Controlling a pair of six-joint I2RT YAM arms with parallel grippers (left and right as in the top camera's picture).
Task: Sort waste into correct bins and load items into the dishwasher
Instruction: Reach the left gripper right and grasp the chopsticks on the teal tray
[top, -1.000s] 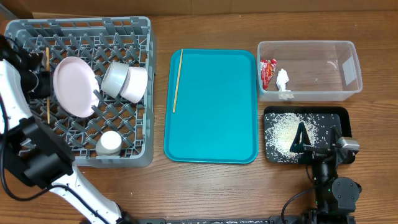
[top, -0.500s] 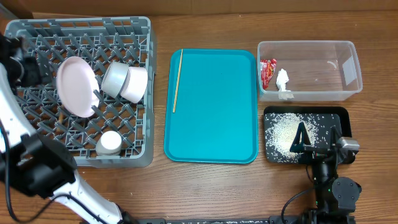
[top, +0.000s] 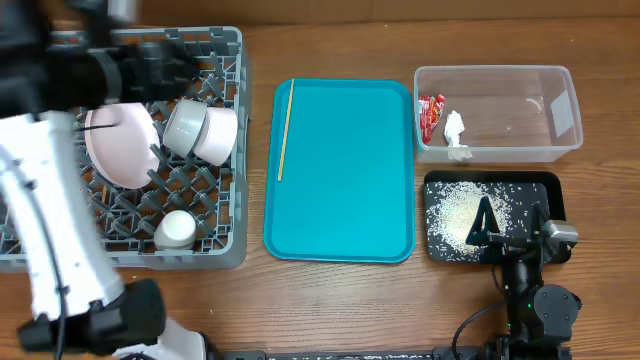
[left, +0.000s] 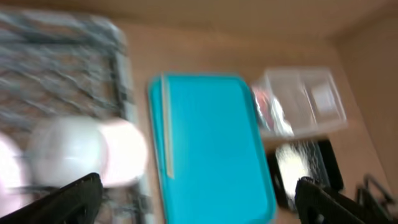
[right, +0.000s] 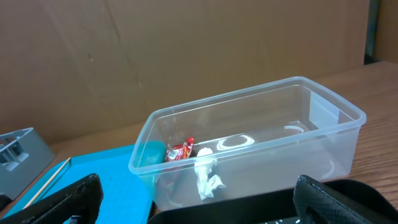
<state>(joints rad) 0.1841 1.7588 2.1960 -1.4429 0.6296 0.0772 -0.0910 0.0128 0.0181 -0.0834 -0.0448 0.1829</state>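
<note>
Likely the chopstick on the teal tray is light, stiff, slippery: pinch mid-length. Left pincer and right pincer gape empty.

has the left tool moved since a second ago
Yes. In the overhead view the left tool went from the dish rack's left edge rightward to its top edge.

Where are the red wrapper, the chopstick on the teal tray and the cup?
red wrapper (top: 431, 114): overhead view, its middle.
chopstick (top: 285, 131): overhead view, mid-shaft.
cup (top: 177, 229): overhead view, its top.
</note>
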